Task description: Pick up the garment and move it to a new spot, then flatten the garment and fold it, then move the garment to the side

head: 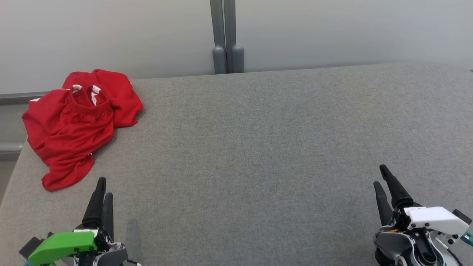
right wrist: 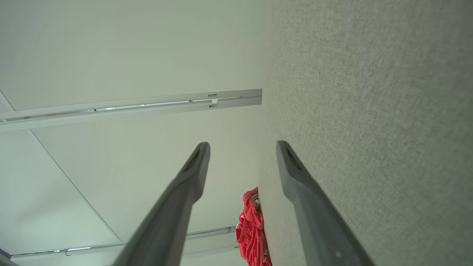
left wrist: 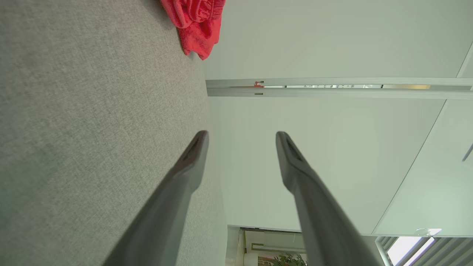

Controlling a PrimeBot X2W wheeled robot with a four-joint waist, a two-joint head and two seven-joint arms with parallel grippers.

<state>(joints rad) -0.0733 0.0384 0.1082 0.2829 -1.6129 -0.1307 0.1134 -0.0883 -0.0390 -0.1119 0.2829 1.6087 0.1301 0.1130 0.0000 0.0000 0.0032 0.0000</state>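
Left end effector (head: 105, 187) and right end effector (head: 379, 176) spread open, empty, at the desk's (head: 258, 147) near corners.
Crumpled red garment (head: 77, 125) at the far-left corner, long axis far-to-near, waistband (head: 88, 108) farthest; white labels (head: 77, 88) too small to read.

**Soft cloth, hard plastic**

Red garment (head: 74, 125): soft matt knit, crumpled, waistband gathered. The bench (head: 258, 147) is grey woven fabric, dull, fine-grained. Dark fingers (head: 97, 201) look smooth with a faint sheen; the green cover (head: 63, 249) and white cover (head: 432, 218) behind them look like hard, slightly glossy plastic.
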